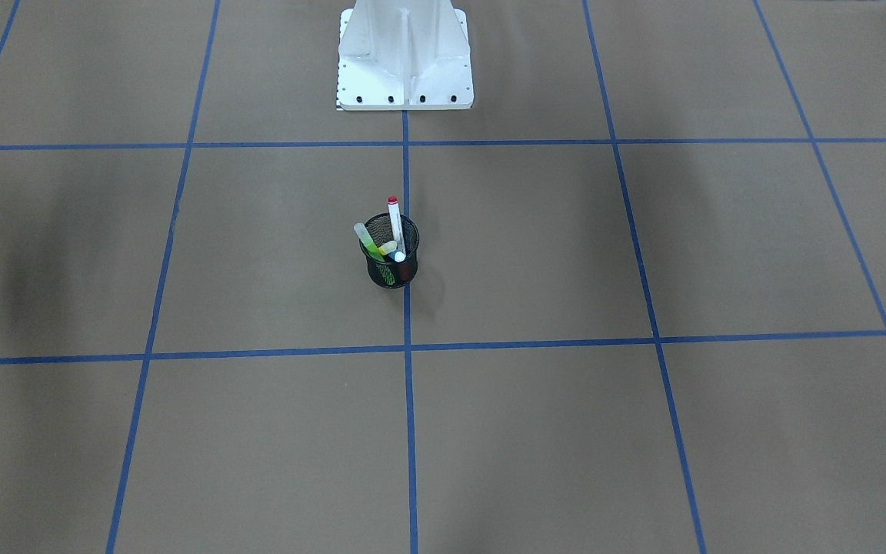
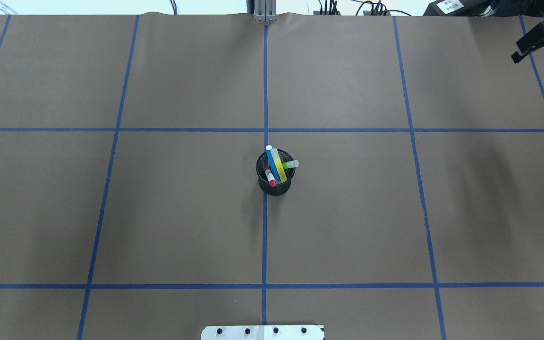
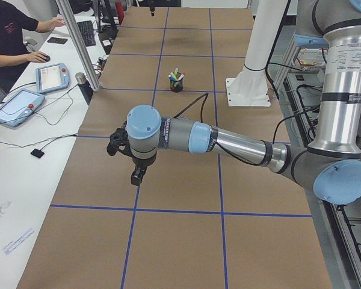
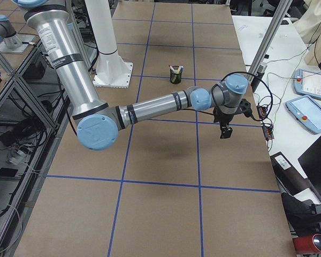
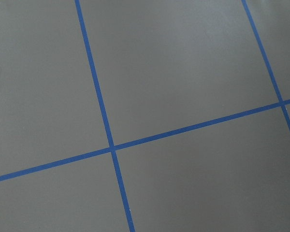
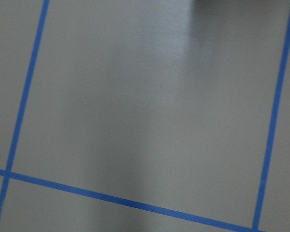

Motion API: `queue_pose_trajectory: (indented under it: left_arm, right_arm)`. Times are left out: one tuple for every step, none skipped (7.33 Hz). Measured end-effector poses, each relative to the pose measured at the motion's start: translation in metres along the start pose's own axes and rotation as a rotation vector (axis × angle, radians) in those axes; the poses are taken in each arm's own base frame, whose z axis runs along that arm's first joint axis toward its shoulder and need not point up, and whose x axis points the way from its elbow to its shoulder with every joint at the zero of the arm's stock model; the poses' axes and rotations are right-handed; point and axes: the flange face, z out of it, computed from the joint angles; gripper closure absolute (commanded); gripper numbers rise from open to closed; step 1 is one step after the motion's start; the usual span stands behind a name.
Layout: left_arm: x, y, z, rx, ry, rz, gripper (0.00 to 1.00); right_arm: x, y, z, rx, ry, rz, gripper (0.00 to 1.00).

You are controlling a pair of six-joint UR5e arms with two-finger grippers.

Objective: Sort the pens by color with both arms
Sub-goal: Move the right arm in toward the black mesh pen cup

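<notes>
Four pens in cup at mid-surface, both arms well apart from it.
Nearest in the left-end view, left pincer [image 3: 135,179] hangs over the brown surface [image 2: 347,212]; it is empty; whether open or closed cannot be told. Beyond it, black mesh cup [image 2: 276,189] stands on the centre tape line [image 2: 264,236]. It holds the red-capped white pen [image 2: 270,178] at 7 o'clock, blue pen [image 2: 272,165] and yellow pen [image 2: 279,166] leaning to 12, and lime green pen [image 2: 292,164] to 3. Farthest, right pincer [image 4: 223,132]; likewise empty, and whether open or closed cannot be told.

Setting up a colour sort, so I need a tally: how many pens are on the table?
4, all in the black mesh cup: blue pen, yellow pen beside it, lime green pen leaning over the rim, red-capped pen. A shorter one could hide inside.
</notes>
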Motion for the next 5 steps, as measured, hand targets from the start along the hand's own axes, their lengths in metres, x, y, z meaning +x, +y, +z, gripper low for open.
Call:
queue_pose_trajectory:
  left_arm:
    - [-0.003,0.000,0.003,-0.006,0.001,-0.006,0.00]
    - [-0.006,0.000,0.006,-0.012,0.004,-0.014,0.00]
    - [-0.008,0.001,0.008,-0.017,0.006,-0.023,0.00]
    - [-0.010,0.004,0.011,-0.021,0.008,-0.032,0.00]
    - [-0.013,0.006,0.014,-0.027,0.010,-0.041,0.00]
  right_arm:
    - [-0.044,-0.023,-0.006,-0.012,-0.013,-0.036,0.00]
    - [-0.096,-0.043,-0.007,-0.031,-0.034,-0.069,0.00]
    - [-0.153,-0.058,-0.004,-0.052,-0.054,-0.084,0.00]
    - [-0.210,-0.067,0.004,-0.072,-0.074,-0.079,0.00]
    - [-0.262,-0.070,0.012,-0.091,-0.092,-0.058,0.00]
